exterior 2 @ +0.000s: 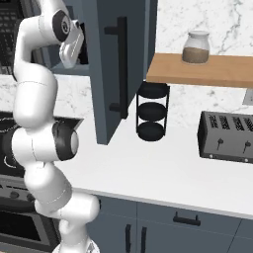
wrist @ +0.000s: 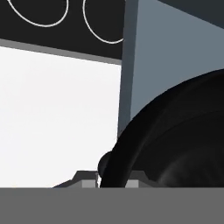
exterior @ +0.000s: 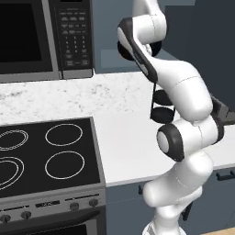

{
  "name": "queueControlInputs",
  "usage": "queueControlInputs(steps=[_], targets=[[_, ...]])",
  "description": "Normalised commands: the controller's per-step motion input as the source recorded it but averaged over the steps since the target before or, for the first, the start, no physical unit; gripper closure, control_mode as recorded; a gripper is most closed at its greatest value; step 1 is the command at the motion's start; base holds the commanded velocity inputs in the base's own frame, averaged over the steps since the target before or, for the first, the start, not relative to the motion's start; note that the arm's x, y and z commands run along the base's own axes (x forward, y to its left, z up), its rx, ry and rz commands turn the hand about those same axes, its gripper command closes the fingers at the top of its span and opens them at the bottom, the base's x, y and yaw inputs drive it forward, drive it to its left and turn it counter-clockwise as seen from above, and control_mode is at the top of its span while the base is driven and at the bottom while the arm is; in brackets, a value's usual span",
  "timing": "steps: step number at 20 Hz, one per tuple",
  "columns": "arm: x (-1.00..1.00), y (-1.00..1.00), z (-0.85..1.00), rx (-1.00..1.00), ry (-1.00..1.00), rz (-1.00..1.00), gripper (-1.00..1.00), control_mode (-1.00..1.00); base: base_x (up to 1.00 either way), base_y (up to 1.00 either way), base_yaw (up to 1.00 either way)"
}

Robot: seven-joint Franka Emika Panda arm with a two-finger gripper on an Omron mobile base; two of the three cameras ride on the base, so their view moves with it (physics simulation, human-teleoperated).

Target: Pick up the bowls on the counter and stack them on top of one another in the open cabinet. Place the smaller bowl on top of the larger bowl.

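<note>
The gripper (wrist: 111,175) is held up at the cabinet (exterior: 193,32) with a black bowl (wrist: 175,140) at its tips, seemingly clamped by the rim for setting on the shelf; which bowl cannot be told. The worktop (exterior: 124,137) lies below.

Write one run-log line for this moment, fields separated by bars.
phase: placing in cabinet | end effector: raised at cabinet shelf | black bowl close before hand camera | which bowl: cannot tell | grip: cannot tell

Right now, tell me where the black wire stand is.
The black wire stand sits on the counter in the right base view, just right of the open cabinet door, under the wooden shelf, left of the toaster.
</note>
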Motion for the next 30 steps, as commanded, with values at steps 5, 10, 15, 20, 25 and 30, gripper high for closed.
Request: queueControlInputs(steps=[5, 10, 15, 20, 25, 30], targets=[[1.0, 0.0, -0.23, 0.0, 0.07, 0.1, 1.0, -1.0, 0.0, 0.0, 0.0], [0.86, -0.08, -0.27, 0.0, 0.0, 0.08, -1.0, -1.0, 0.0, 0.0, 0.0], [0.64, -0.17, -0.06, 0.0, 0.0, 0.04, -1.0, -1.0, 0.0, 0.0, 0.0], [0.14, -0.18, 0.0, 0.0, -0.02, 0.03, -1.0, -1.0, 0.0, 0.0, 0.0], [-0.89, -0.03, 0.0, 0.02, -0.1, 0.02, -1.0, -1.0, 0.0, 0.0, 0.0], [-1.0, 0.0, -0.12, 0.01, -0.12, 0.0, -1.0, -1.0, 0.0, 0.0, 0.0]])
